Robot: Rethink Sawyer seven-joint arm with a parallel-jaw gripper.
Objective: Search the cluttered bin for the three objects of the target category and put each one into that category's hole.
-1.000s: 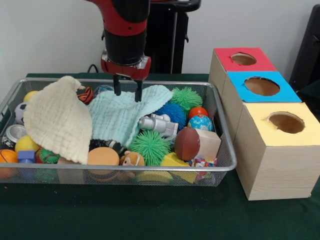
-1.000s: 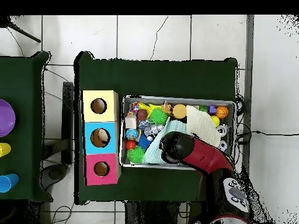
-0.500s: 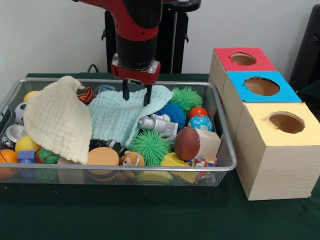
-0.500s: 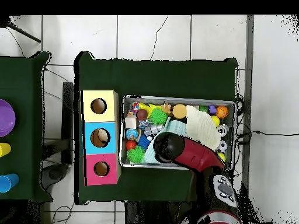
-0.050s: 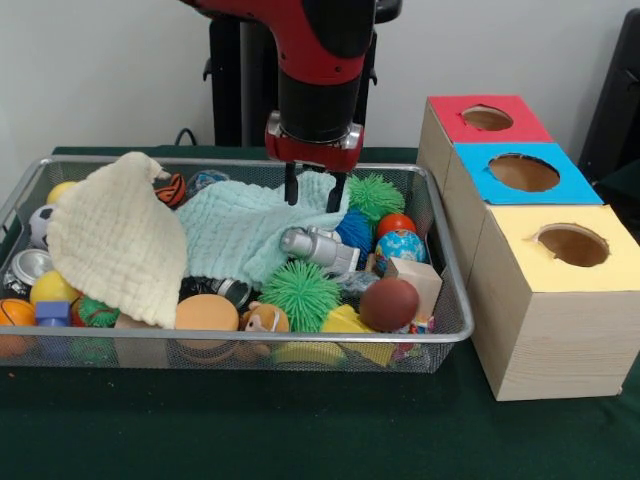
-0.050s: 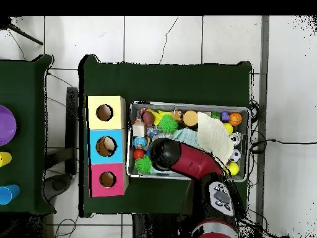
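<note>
Shifted right since 1 second ago: gripper (image 5: 312, 195), fingers apart and empty, above mint cloth (image 5: 240, 230) beside green spiky ball (image 5: 376, 194). Brown football (image 5: 389, 303) rolled nearer the wire bin (image 5: 250, 345) front. Left to right: cream cloth (image 5: 115, 235), silver toy (image 5: 318, 248), 3 holed boxes (image 5: 545, 290).

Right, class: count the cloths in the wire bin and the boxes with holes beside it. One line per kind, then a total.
Cloths: 2, the cream cloth and the mint cloth
Boxes with holes: 3, the red-topped box, the blue-topped box and the yellow-topped box
Total: 5
</note>
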